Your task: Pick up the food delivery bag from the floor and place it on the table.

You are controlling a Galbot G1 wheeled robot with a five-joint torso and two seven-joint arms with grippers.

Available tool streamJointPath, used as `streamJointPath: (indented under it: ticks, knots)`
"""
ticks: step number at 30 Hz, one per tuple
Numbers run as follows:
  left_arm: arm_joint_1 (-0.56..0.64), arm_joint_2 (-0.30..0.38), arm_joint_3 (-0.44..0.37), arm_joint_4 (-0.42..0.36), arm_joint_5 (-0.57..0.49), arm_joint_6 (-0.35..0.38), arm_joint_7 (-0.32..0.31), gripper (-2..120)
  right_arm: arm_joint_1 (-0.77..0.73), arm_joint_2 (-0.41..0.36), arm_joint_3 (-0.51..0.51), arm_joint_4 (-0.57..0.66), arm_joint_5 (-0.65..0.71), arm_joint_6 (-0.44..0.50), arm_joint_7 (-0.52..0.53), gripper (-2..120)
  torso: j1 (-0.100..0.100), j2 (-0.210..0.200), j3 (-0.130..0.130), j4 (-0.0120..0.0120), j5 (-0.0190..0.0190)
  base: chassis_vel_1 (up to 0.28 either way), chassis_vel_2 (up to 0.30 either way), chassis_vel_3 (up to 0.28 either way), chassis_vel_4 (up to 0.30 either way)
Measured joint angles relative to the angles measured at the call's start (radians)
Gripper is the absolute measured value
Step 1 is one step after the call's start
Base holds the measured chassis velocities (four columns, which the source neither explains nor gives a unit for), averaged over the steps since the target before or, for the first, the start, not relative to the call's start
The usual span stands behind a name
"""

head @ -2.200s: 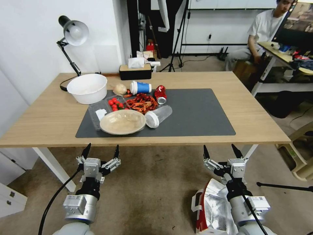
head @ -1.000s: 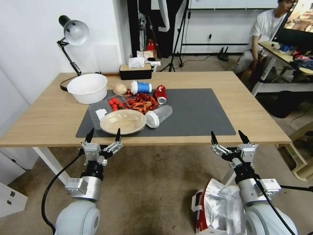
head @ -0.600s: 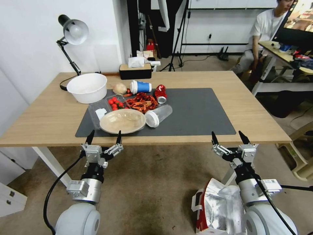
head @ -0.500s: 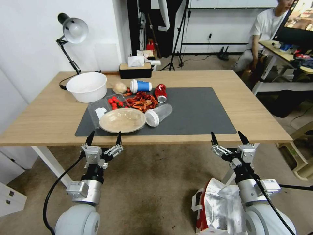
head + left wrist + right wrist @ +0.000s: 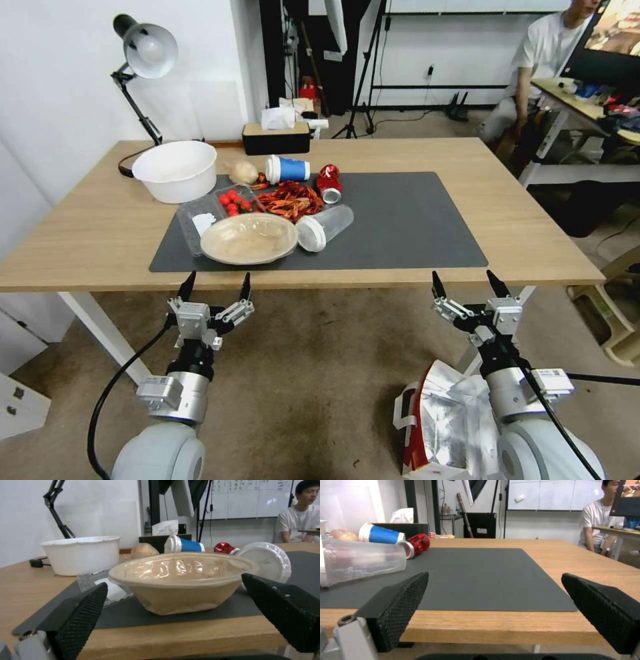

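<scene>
Both pincers stand with fingers spread apart and nothing between them: the left pincer and the right pincer hover just before the table edge. The food delivery bag sits on the floor beside the right arm.

Office-type lab or test room. Worn carpet floor; light-wood table on white legs; desk lamp; whiteboard on far wall; tripod stands and cables; second desk with a monitor.
</scene>
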State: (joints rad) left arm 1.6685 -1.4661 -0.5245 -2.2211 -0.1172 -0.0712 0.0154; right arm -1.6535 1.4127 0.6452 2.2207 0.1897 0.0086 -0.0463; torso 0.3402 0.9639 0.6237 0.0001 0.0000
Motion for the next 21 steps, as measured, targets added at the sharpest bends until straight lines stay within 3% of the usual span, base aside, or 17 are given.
streamJointPath:
  ticks: [21]
  knots:
    - [0.006, 0.0, 0.007, 0.002, 0.007, -0.001, 0.019, 100, -0.003, 0.007, 0.007, -0.006, 0.005, 0.006, 0.0, 100, -0.041, -0.097, -0.055, 0.0, 0.0001, 0.0, 0.0, 0.0, 0.0]
